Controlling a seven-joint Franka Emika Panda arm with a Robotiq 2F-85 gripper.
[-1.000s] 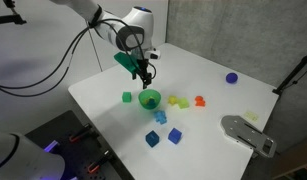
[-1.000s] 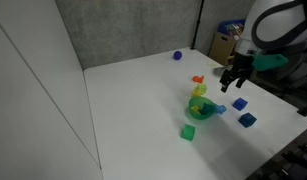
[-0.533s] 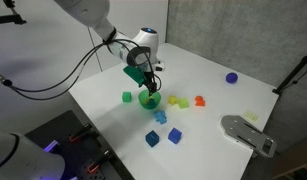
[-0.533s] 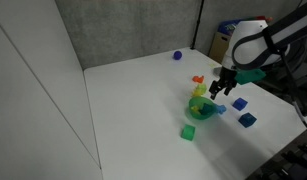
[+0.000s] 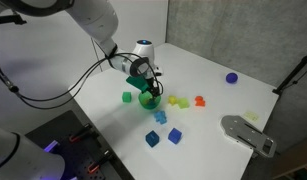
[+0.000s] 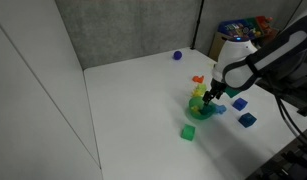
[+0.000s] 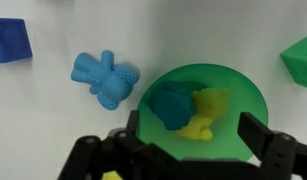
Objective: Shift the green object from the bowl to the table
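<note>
The small bright green bowl (image 7: pixel 243 100) lies in the middle of the wrist view. In it rest the dark teal-green object (image 7: pixel 170 104) and a yellow piece (image 7: pixel 207 116), touching each other. My gripper (image 7: pixel 192 130) is open and empty. Its black fingers (image 7: pixel 128 128) stand on either side of the bowl's contents, just above them. In both exterior views the gripper (image 5: pixel 146 90) (image 6: pixel 210 96) hangs low over the bowl (image 5: pixel 150 100) (image 6: pixel 202 110) on the white table (image 5: pixel 113 80) (image 6: pixel 133 110). There the gripper partly hides the bowl's contents.
A blue bear-shaped toy (image 7: pixel 103 80) and a blue cube (image 7: pixel 11 40) lie beside the bowl. A bright green cube (image 5: pixel 127 97) (image 6: pixel 189 132) sits close by. Blue cubes (image 5: pixel 153 139), yellow and orange pieces (image 5: pixel 200 100), a purple ball (image 5: pixel 232 77) and a grey device (image 5: pixel 248 133) lie further off.
My gripper has come down from above the table to just over the bowl. It stays open. The objects have not moved.
</note>
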